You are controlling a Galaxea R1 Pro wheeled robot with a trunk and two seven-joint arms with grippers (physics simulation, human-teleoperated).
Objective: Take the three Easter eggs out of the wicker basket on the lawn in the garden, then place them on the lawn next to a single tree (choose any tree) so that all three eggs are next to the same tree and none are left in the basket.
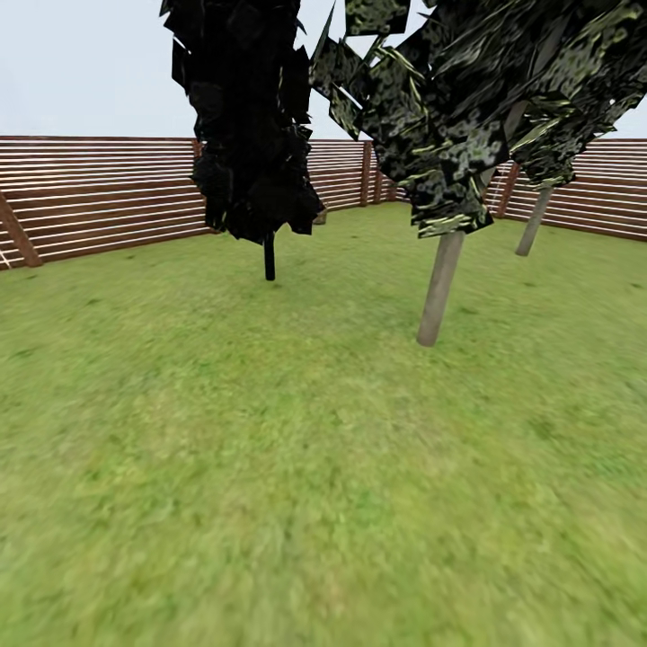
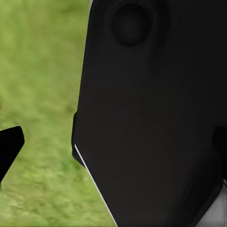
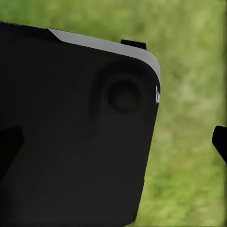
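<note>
The lawn stretches ahead as mottled green grass. A tree with a slim grey-beige trunk and dark speckled leaves stands ahead on the right. A second such tree stands farther back by the fence. The Easter eggs are out of view, and what looks like the wicker basket partly shows far off by the fence. In the left wrist view my left gripper has one black fingertip at the picture's edge, spread wide with nothing between the fingers. My right gripper likewise shows a fingertip at the edge, empty, over grass.
A very dark tree with a thin black trunk stands ahead on the left. A brown slatted fence rings the garden at the back. A black part of my own body blocks much of each wrist view.
</note>
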